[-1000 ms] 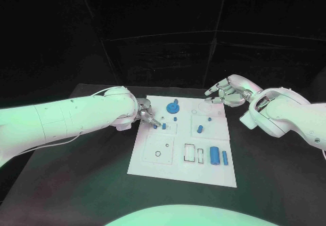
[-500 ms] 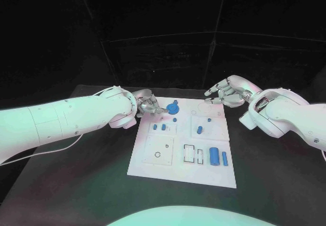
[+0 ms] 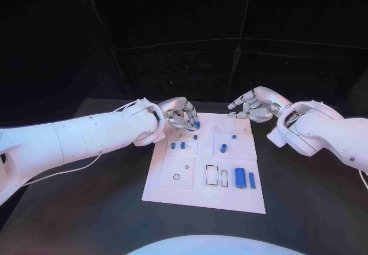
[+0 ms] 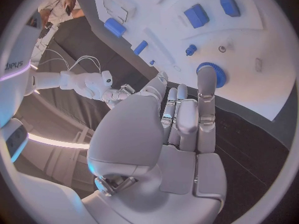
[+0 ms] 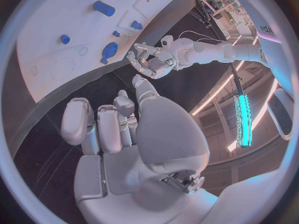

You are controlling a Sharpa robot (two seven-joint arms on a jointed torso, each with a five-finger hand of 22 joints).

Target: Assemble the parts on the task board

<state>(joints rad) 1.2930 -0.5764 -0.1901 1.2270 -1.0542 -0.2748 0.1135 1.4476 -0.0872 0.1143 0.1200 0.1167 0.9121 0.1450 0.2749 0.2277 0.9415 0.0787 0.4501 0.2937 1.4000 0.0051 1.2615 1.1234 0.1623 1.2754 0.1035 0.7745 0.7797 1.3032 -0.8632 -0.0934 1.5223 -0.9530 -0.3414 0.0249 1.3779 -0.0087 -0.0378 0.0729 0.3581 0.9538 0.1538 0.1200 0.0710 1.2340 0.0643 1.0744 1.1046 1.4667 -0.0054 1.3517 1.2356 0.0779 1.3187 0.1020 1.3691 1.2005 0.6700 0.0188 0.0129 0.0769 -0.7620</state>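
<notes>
A black table (image 3: 92, 202) — on it, lying flat at the middle, the white task board (image 3: 201, 195).

Small blue parts (image 3: 241, 177) lie scattered on the white task board (image 3: 201, 196).

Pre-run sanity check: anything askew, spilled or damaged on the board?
Nothing stands out. The task board lies flat, and the blue parts, like the large cylinder, sit on it. Left hand hovers at the blue gear.

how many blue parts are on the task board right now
8: a gear by the left robot hand, a small peg, two blocks, two right-side pegs, and two cylinders. The hand may hide more.
</notes>
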